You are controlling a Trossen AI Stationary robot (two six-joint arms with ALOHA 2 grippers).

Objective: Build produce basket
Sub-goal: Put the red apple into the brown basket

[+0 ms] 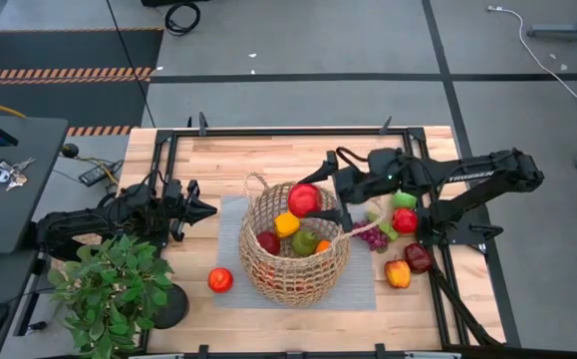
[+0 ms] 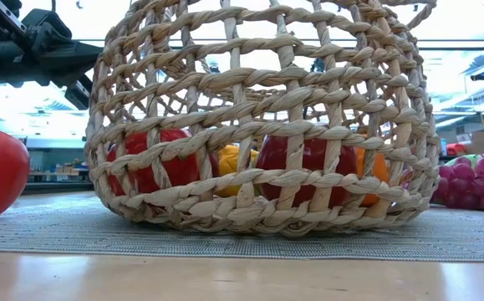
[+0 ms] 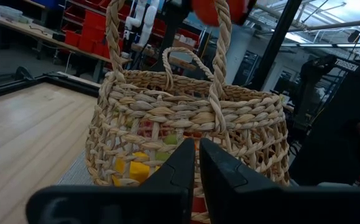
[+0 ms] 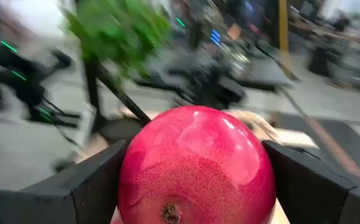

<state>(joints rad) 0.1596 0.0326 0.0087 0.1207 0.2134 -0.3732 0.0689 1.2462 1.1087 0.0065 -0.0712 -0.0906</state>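
Observation:
The tan wicker basket (image 1: 295, 239) stands on a grey mat (image 1: 230, 227) mid-table and holds several toy fruits, among them a yellow pepper (image 1: 286, 224) and a dark red fruit (image 1: 268, 242). My right gripper (image 1: 308, 199) is shut on a red round fruit (image 4: 195, 165) over the basket's far rim. My left gripper (image 1: 208, 210) is shut and empty, left of the basket; its fingers show in the left wrist view (image 3: 197, 163). A red apple (image 1: 220, 280) rests on the table near the basket's left front. My right gripper pinches the red round fruit between its two fingers, one on each side (image 4: 127, 180). The fingers come level from the table's right side. The fruit is lifted clear, over the basket's far rim (image 1: 298, 185).
Right of the basket lie purple grapes (image 1: 373, 237), a green apple (image 1: 404, 199), a red apple (image 1: 405, 220), a dark red fruit (image 1: 419, 257) and a yellow-and-red apple (image 1: 398, 273). A potted green plant (image 1: 109, 289) stands at the near left corner. A black frame (image 1: 288, 132) edges the table.

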